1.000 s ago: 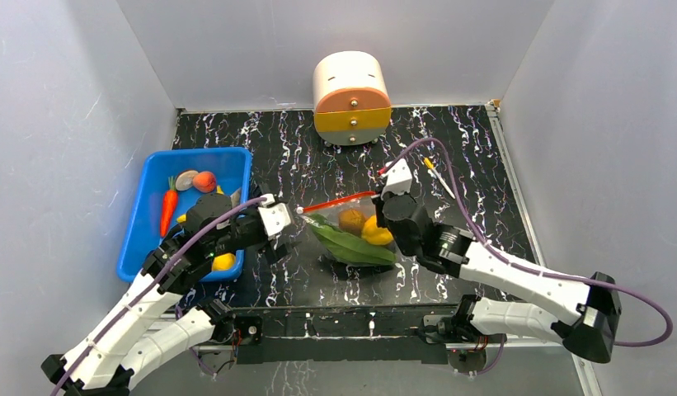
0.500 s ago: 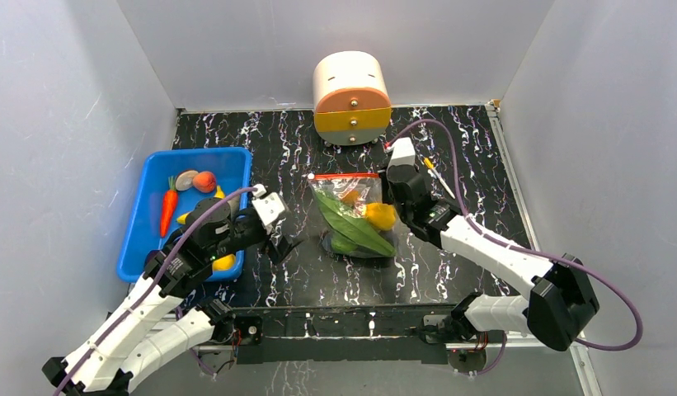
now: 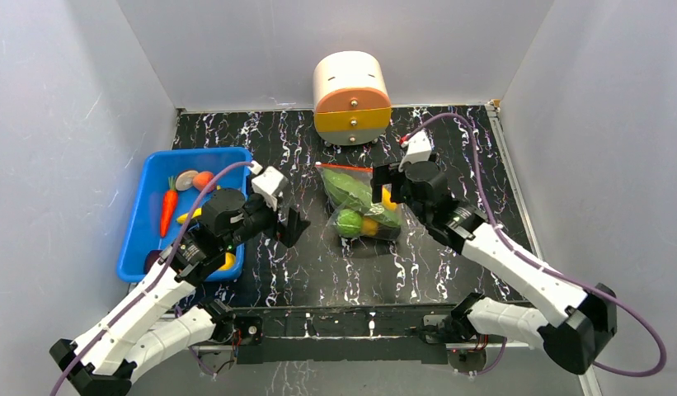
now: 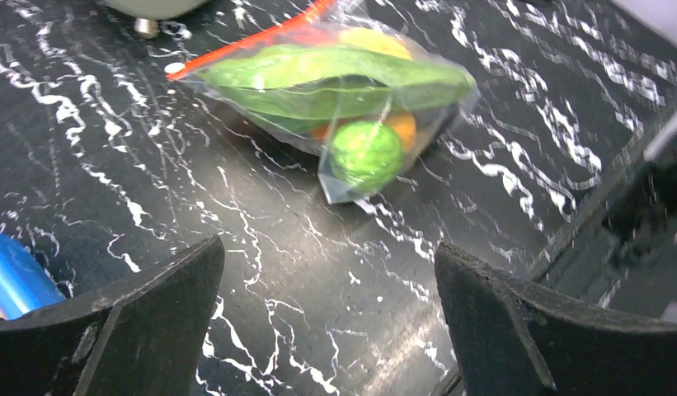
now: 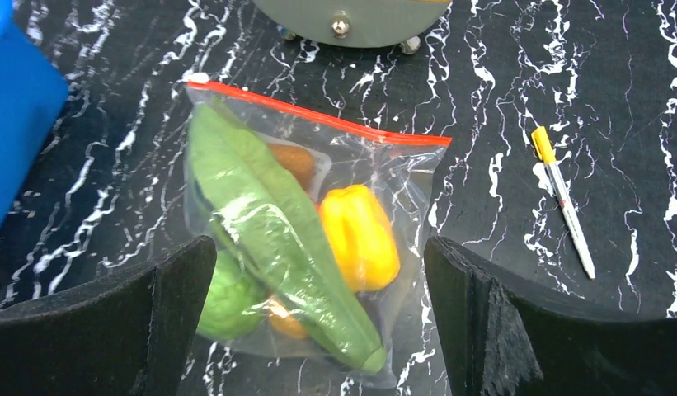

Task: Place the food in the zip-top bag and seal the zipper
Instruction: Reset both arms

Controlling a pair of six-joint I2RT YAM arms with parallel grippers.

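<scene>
Now both grippers stand wide open and hold nothing: our left gripper (image 4: 326, 252) hovers apart from the bag (image 3: 359, 205), and our right gripper (image 5: 318, 247) hangs over it. Since half a second ago the bag has stayed in front of the drawer unit and the left gripper has closed in. The food (image 5: 359, 235) sits inside; the zipper (image 5: 318, 115) lies near the drawer unit (image 3: 351, 99). Bare table (image 3: 318, 264) separates bag and bin (image 3: 141, 210); a pen (image 5: 561, 198) lies right.
</scene>
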